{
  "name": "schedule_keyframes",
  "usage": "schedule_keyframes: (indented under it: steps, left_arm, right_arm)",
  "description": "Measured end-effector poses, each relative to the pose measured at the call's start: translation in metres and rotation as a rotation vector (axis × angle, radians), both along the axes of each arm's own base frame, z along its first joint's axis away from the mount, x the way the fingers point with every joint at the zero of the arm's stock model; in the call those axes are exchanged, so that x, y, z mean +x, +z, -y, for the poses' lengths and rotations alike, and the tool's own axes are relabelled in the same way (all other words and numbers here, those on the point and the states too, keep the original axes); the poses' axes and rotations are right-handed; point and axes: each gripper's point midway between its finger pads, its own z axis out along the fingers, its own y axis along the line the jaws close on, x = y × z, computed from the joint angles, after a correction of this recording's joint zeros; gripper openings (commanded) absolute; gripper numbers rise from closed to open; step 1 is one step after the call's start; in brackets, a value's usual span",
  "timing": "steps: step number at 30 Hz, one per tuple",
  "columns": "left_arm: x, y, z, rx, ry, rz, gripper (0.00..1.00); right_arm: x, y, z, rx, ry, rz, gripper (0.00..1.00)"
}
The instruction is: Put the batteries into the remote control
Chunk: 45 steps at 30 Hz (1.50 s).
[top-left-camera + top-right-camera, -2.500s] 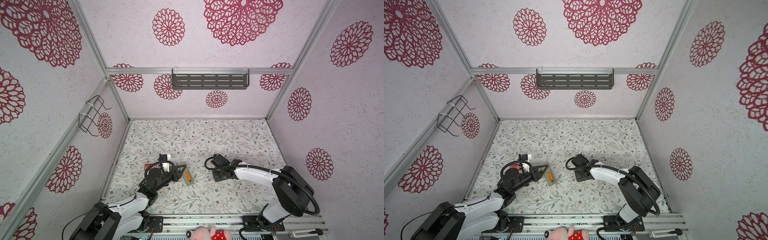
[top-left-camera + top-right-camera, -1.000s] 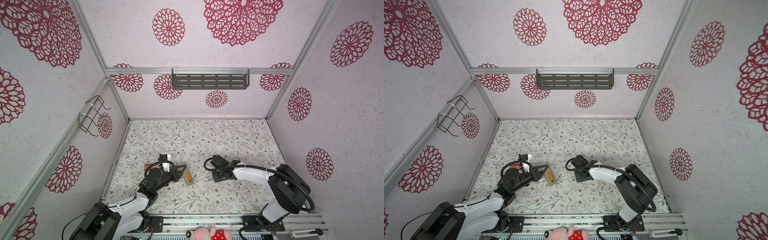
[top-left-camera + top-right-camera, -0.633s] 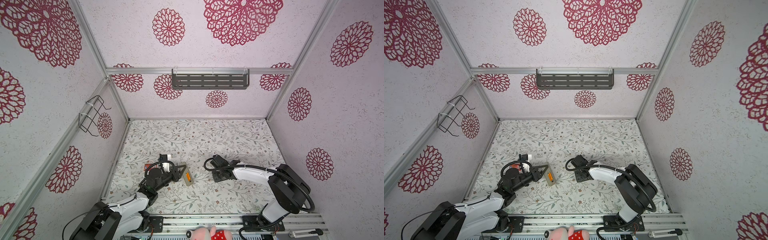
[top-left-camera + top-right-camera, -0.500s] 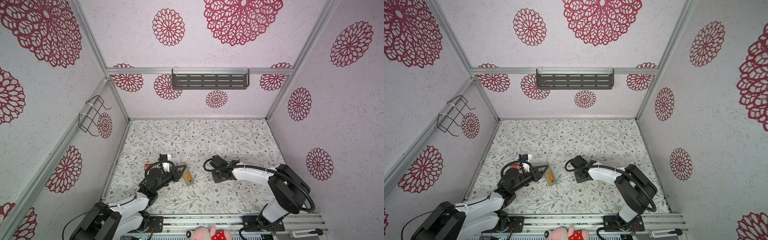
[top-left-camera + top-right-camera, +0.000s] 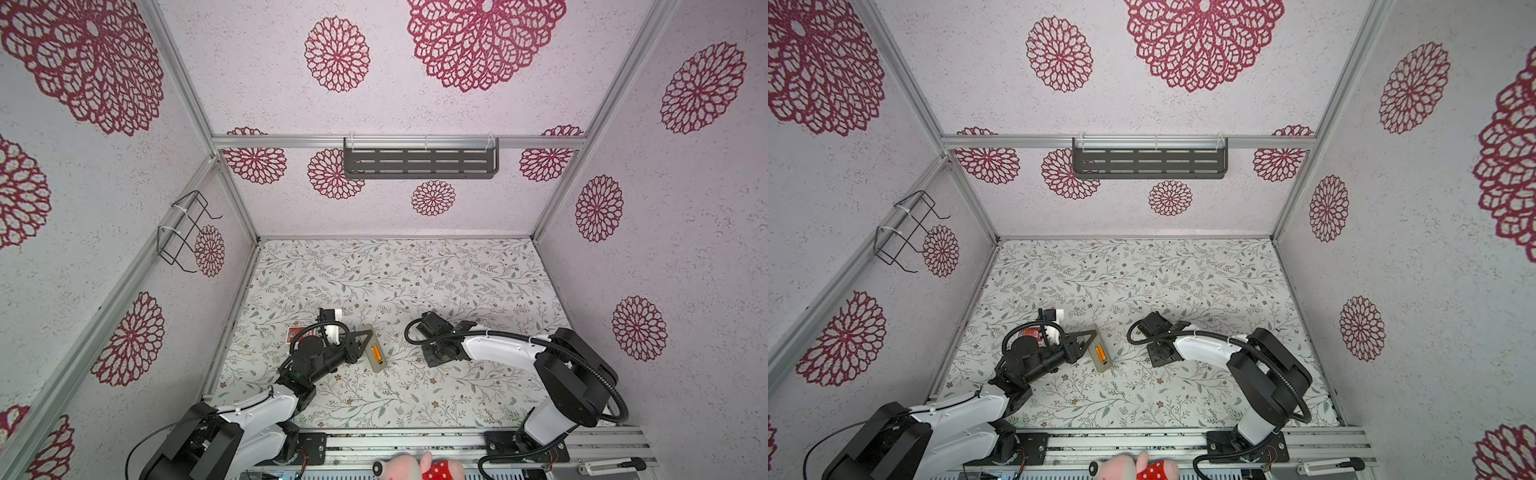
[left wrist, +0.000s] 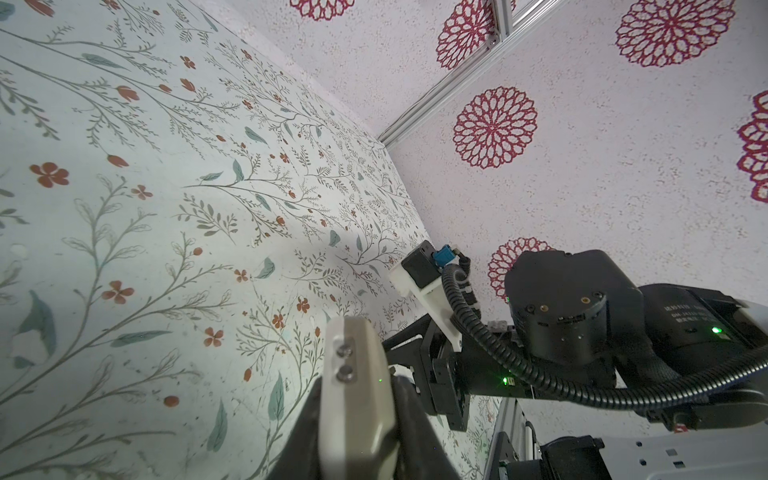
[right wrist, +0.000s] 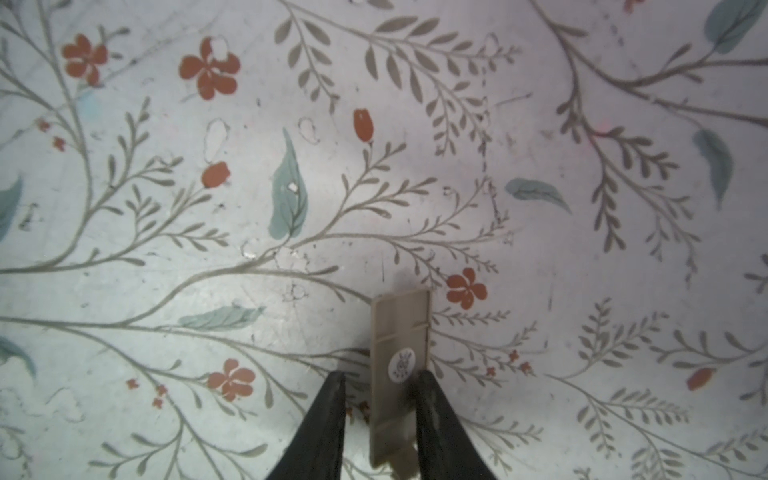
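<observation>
both top views bright, even diffuse light from overhead, only soft shadows under arms on floral mat (image 5: 415,291). wide-angle bowing of frame rails at edges. left wrist view sharp far off, close remote control (image 6: 353,395) soft. right wrist view dimmer, slightly blurred, bright patch mid-frame, darker corners.

Far half of the mat (image 5: 395,270) is free; the left arm obstructs the near-left.
</observation>
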Motion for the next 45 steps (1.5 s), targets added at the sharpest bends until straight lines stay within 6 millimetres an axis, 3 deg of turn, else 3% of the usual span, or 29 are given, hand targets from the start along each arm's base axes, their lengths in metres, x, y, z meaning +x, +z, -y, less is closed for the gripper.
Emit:
schedule_keyframes:
  steps: [45]
  left_arm:
    - [0.0, 0.001, 0.0, -0.003, 0.0, 0.005, 0.0]
  right_arm:
    - [0.018, -0.001, 0.01, 0.112, -0.074, 0.015, 0.27]
